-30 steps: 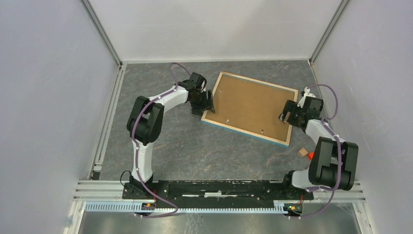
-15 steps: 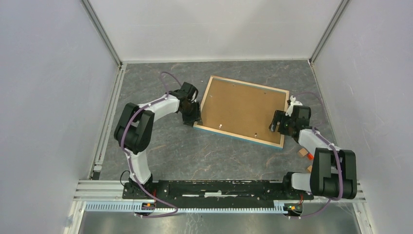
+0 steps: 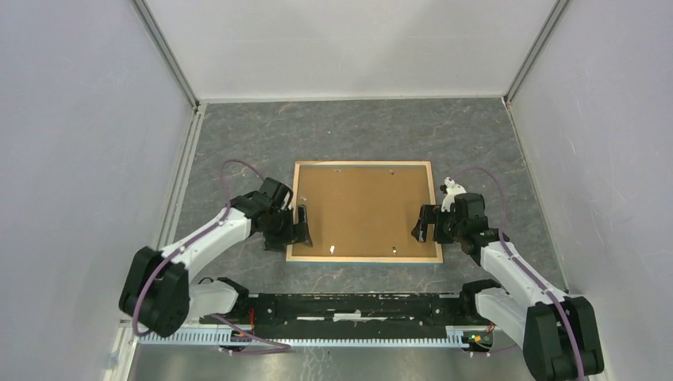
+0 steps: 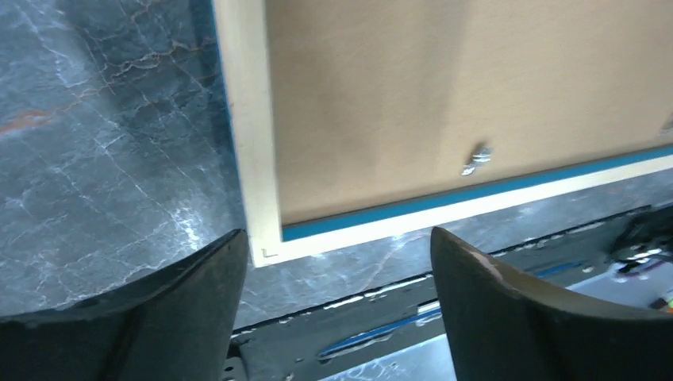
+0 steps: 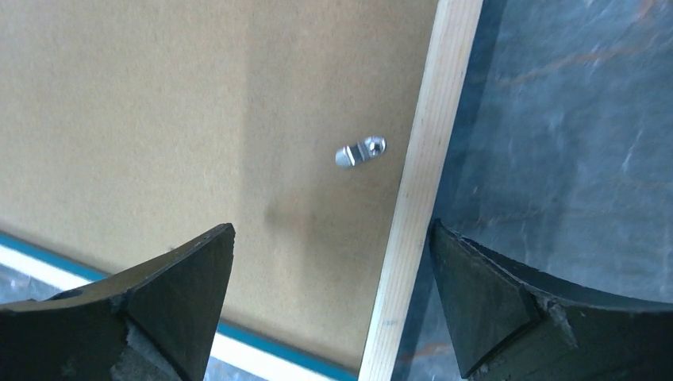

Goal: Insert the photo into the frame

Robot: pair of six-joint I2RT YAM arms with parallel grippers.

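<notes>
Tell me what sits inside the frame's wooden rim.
A brown backing board fills the frame, with small metal clips on it. Anything beneath the board is covered.

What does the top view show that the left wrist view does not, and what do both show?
Only the top view: the whole frame lying back up, and the right claw at its right edge. Only the left wrist view: a blue strip inside the near rim. Both: the open left claw, the brown backing board, the grey table.
</notes>
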